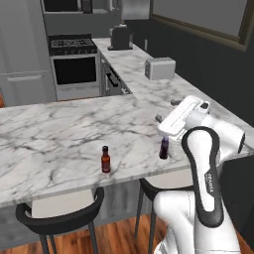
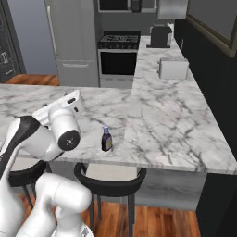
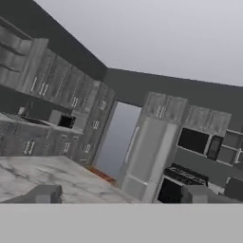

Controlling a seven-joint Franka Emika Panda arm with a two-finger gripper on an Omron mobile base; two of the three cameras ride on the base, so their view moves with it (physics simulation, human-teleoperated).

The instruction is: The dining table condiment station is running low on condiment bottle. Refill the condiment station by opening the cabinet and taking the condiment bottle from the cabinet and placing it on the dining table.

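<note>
Fingertips in the hand view stood well apart with nothing between them, and the gripper pointed out across the kitchen toward the far cabinets rather than down at anything. The condiment bottle stood upright on the dining table, near its front edge and just below the white hand, with a red-brown bottle apart to one side. In my judgement the placing looked done, so the hand should lift away cleanly without brushing the bottle.
</note>
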